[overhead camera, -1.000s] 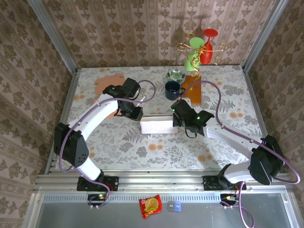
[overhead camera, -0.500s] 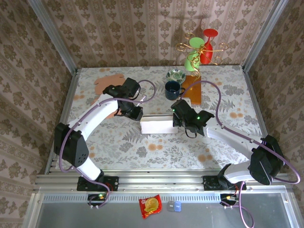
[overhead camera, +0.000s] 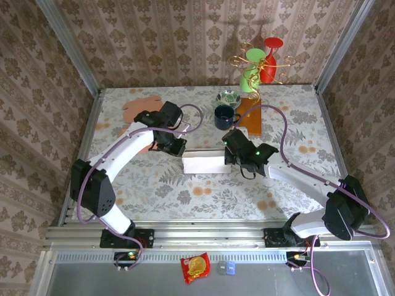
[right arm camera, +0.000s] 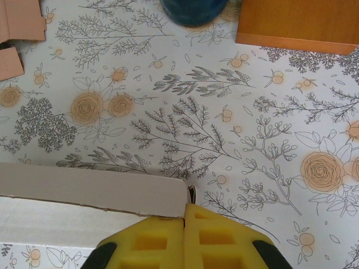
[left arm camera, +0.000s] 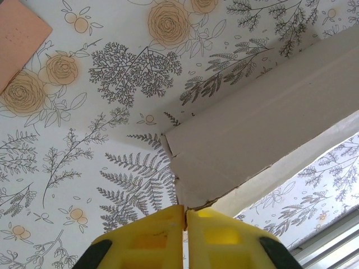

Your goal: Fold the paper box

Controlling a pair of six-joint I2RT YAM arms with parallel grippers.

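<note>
Nearest the arm bases, a red snack packet [overhead camera: 195,267] is seen on the metal ledge, clear of the work. At mid-table the white paper box [overhead camera: 203,162] is held lengthwise above the floral tablecloth [overhead camera: 154,185] and is gripped at both ends. The left gripper [left arm camera: 184,216] is closed to a hairline seam on the box's left corner, and the right gripper [right arm camera: 184,219] is pinched likewise on the right end wall. The fold is judged best made by light, equal, opposed pulls along the creases, so that the thin card is neither torn nor dragged. Just beyond the box a blue mug [overhead camera: 224,116] is judged the likeliest obstruction. Farther off are a wooden board [overhead camera: 249,117], a patterned bowl [overhead camera: 229,98], salmon card pieces [overhead camera: 141,108] and a wire stand [overhead camera: 259,61].
</note>
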